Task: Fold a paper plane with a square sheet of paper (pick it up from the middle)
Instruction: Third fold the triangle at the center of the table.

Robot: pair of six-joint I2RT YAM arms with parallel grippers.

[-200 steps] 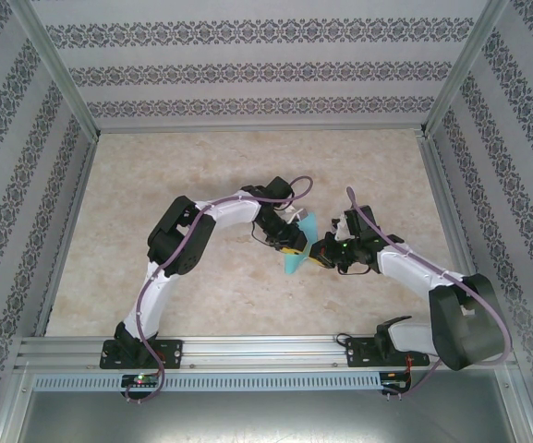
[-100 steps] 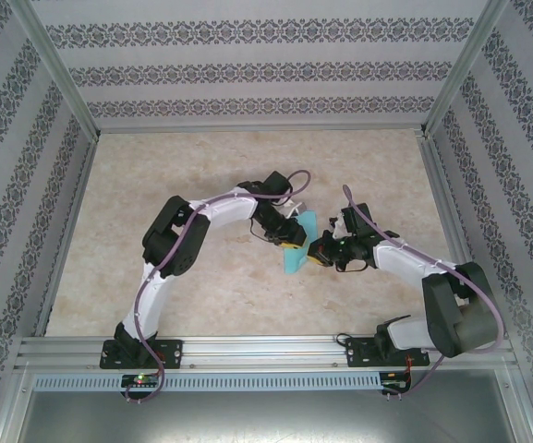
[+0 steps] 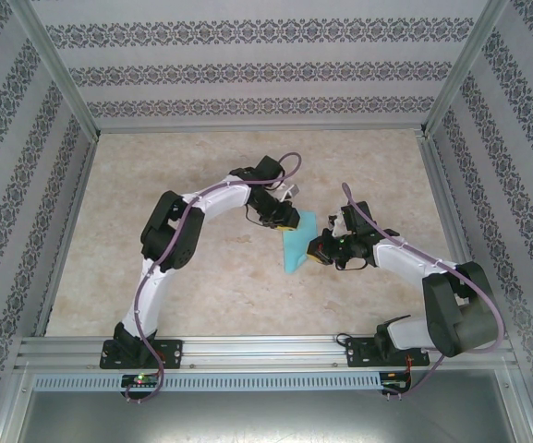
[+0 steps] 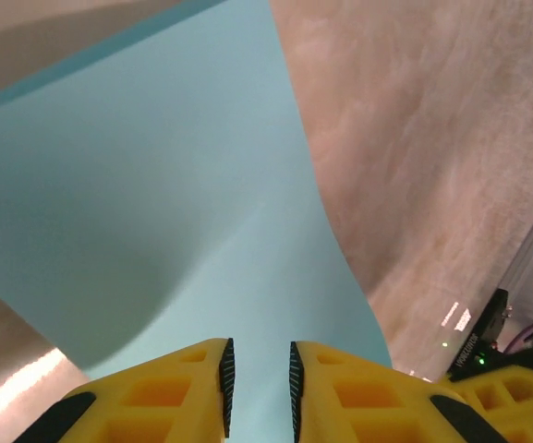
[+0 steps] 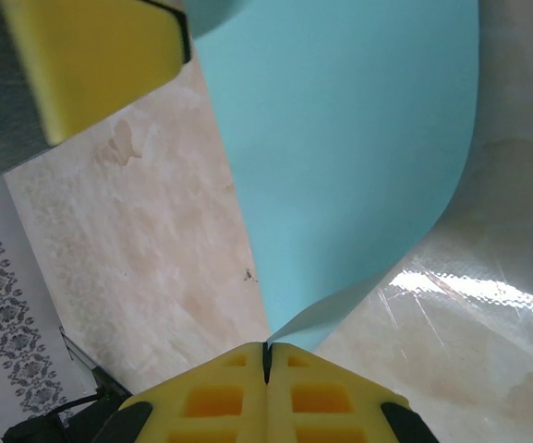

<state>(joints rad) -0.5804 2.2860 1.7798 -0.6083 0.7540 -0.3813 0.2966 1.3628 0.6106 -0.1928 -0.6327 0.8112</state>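
Note:
The square sheet of paper [image 3: 297, 244], light turquoise, stands curved and partly lifted off the table in the middle between the two arms. My right gripper [image 3: 318, 251] is shut on its right edge. In the right wrist view the sheet [image 5: 340, 138] bends down into the closed jaws of that gripper [image 5: 268, 349]. My left gripper [image 3: 287, 223] is at the sheet's far top corner. In the left wrist view the left gripper [image 4: 258, 348] has a narrow gap between its jaws, and the sheet [image 4: 155, 185] spreads out beyond them. A yellow left finger [image 5: 100, 55] shows in the right wrist view.
The beige marbled table [image 3: 174, 185] is boxed in by patterned walls [image 3: 266, 69] on three sides. A metal rail [image 3: 266, 351] runs along the near edge, where both arm bases are bolted.
My left gripper has drawn back toward the far side, from the sheet's middle to its top corner. The sheet now leans flatter and shows more of its face. The right gripper has held its grip.

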